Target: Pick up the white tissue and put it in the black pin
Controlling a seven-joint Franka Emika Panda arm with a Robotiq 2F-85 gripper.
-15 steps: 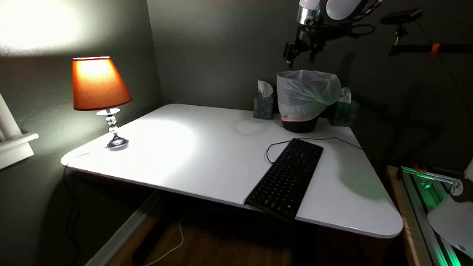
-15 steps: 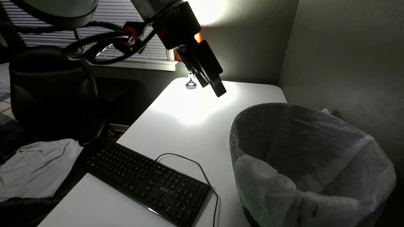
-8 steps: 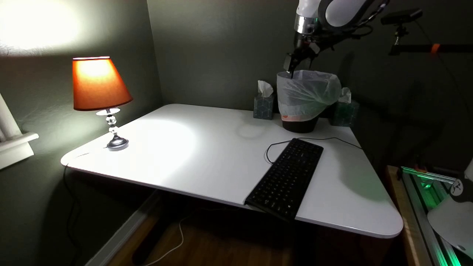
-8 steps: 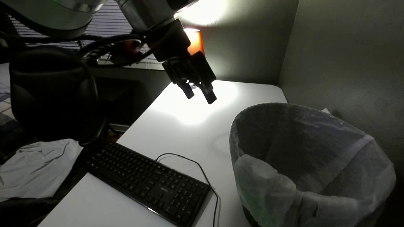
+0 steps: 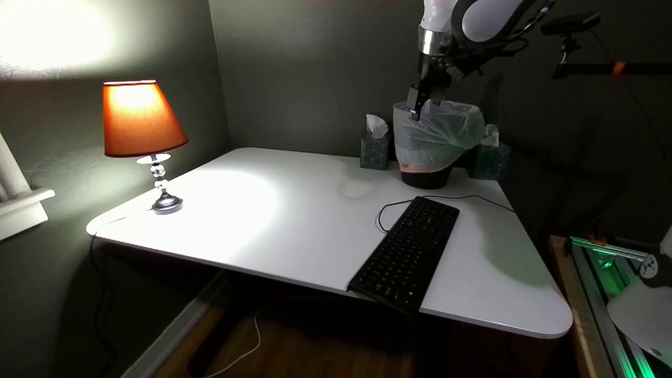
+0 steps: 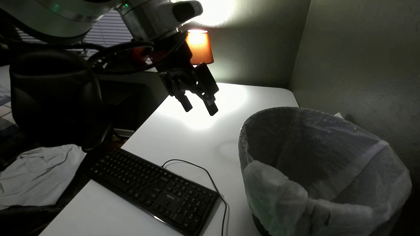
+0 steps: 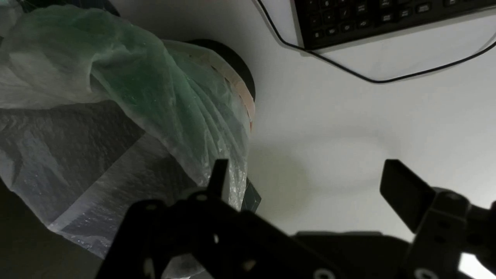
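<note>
The small crumpled white tissue does not show in any view; it is hidden or out of view. The black bin (image 5: 426,180) stands at the back right of the white desk, lined with a puffy white bag (image 5: 438,134) folded over its rim. The bag's opening (image 6: 315,154) faces up, and I see only dark liner inside. In the wrist view the bin's dark base (image 7: 236,64) shows at the left. My gripper (image 6: 200,109) is open and empty, in the air over the desk beside the bin. In the wrist view its spread fingers (image 7: 306,164) have bare desk between them.
A black keyboard (image 5: 409,252) with its cable lies by the bin. Tissue boxes (image 5: 374,152) (image 5: 491,160) stand on either side of the bin, with tissue sticking out. An orange lamp (image 5: 142,121) stands at the desk's far left. A dark chair (image 6: 55,98) stands beyond the desk.
My gripper has come down and, in an exterior view, moved left, away from the bin. It has also turned so both fingers show apart. The bin and keyboard have not moved.
</note>
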